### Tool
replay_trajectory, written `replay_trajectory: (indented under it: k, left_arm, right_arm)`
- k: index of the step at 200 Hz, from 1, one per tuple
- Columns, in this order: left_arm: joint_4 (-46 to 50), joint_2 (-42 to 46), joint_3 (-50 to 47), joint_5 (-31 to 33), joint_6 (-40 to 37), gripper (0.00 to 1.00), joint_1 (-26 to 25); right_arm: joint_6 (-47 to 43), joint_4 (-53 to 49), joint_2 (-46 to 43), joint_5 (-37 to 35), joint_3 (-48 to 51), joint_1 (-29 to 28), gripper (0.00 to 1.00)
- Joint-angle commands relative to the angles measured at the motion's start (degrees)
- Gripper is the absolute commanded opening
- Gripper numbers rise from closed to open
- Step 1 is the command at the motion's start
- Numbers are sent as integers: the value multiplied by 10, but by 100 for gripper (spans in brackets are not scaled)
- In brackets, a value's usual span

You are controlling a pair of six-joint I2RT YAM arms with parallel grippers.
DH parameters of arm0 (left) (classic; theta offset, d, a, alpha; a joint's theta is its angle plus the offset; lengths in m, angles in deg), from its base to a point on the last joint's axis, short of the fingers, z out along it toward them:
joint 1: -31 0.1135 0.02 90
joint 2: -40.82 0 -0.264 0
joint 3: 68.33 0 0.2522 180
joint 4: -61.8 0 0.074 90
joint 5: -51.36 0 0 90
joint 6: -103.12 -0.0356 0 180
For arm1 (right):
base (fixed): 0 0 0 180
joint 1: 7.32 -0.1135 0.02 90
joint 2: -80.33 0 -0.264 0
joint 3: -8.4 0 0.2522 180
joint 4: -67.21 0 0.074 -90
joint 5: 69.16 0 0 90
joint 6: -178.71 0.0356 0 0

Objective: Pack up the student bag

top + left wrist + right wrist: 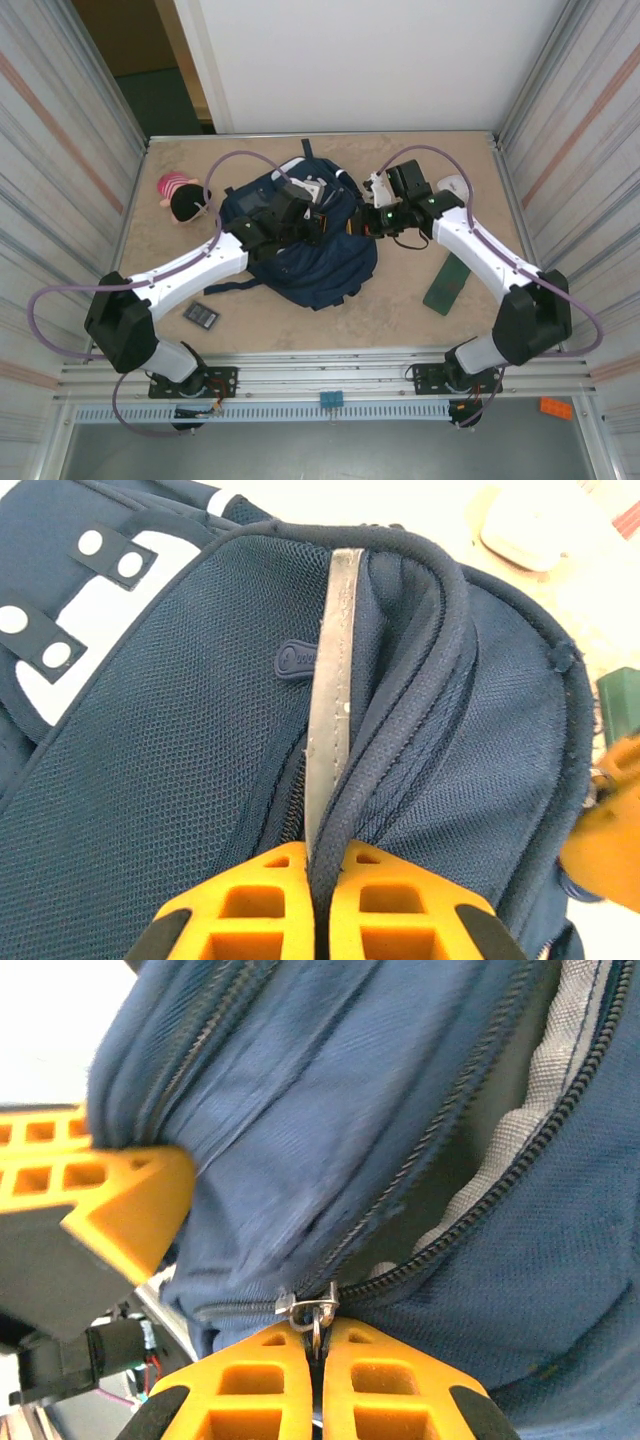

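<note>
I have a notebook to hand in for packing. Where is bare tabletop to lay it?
Best is the near strip between the student bag and the table edge, bordered by the small dark device and the green flat item. A smaller patch lies at the far left corner, behind the plush toy. The middle is crowded: both arms and the bag.

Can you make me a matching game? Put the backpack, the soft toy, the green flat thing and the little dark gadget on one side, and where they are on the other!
1 backpack
2 soft toy
3 green flat thing
4 little dark gadget

a front left
b middle of the table
c back left
d right side

Pairs: 1-b, 2-c, 3-d, 4-a
</note>
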Motion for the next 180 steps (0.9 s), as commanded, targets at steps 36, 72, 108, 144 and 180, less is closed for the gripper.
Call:
replay_trajectory:
  k: [36,72,108,144,180]
  left_arm:
    - [-25,-26,52,36,72,0,29]
    - [-39,-53,82,30,71,0,51]
    - [-101,-38,56,-50,5,0,57]
    - [-211,21,-42,-238,-117,0,96]
    - [-254,44,-84,-423,-285,0,144]
  right_arm:
    - [-52,-86,4,17,-50,-43,0]
    - [15,-45,-39,13,13,-82,0]
    - [62,17,-49,22,51,-89,0]
    - [112,54,-91,42,80,-29,42]
    - [191,103,-179,55,154,44,56]
